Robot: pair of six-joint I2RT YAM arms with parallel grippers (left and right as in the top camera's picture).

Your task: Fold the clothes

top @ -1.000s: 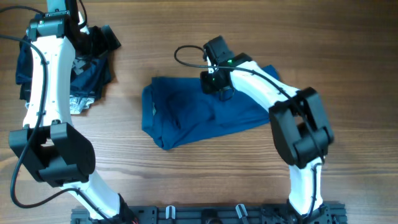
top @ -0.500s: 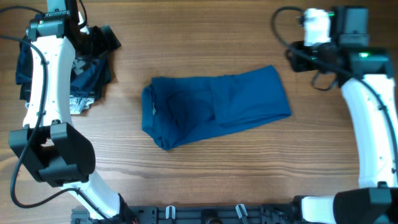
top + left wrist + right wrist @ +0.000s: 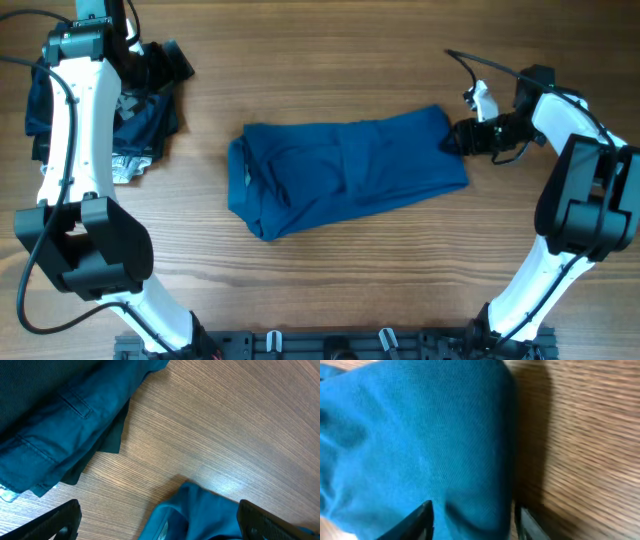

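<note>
The clothes, a medium-blue polo shirt (image 3: 350, 175), lie folded into a rough rectangle in the middle of the table. My right gripper (image 3: 452, 137) is low at the shirt's upper right edge. In the right wrist view its fingers straddle that edge of the shirt (image 3: 420, 435), with the right gripper (image 3: 472, 520) open and cloth lying loose between the jaws. My left gripper (image 3: 160, 62) hovers at the far left over a pile of dark garments. Seen from the left wrist, the left gripper (image 3: 160, 525) is wide open and holds nothing, and the shirt's left corner (image 3: 200, 510) shows below it.
A heap of darker folded garments (image 3: 140, 120) lies at the back left, also seen in the left wrist view as dark blue cloth (image 3: 50, 425). A grey patterned piece (image 3: 125, 165) sticks out beneath it. A black rack (image 3: 330, 345) runs along the front edge.
My right arm left the shirt's top middle, swung out to the far right, then came down at the shirt's right edge with its jaws closing. The left arm has not moved.
</note>
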